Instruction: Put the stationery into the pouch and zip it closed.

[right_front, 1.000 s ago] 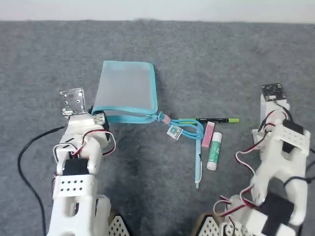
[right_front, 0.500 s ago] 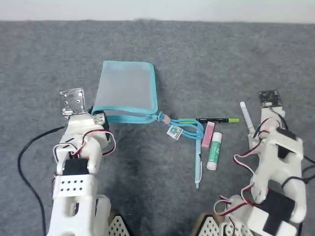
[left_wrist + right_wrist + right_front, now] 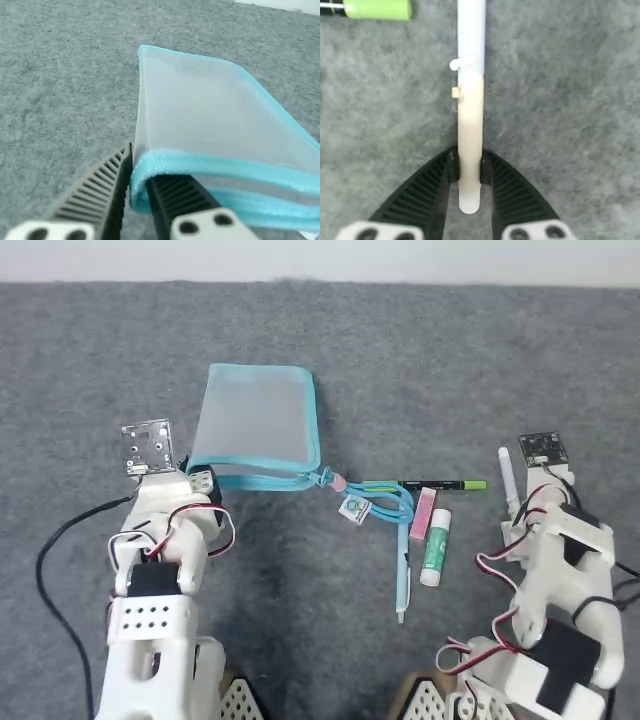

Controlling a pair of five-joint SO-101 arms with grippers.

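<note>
Left gripper (image 3: 139,167): we see it clamped on a near corner of the pouch (image 3: 258,425).
Pouch: lies left of the table's (image 3: 100,340) middle.
Right gripper (image 3: 469,161): pinching 1 white pen (image 3: 470,75) near the table's right edge.

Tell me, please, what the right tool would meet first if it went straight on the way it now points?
Probably nothing: the right tool, shut on the white pen, points along open grey mat. The green marker cap lies just to one side of that line, though depth is unclear.
</note>
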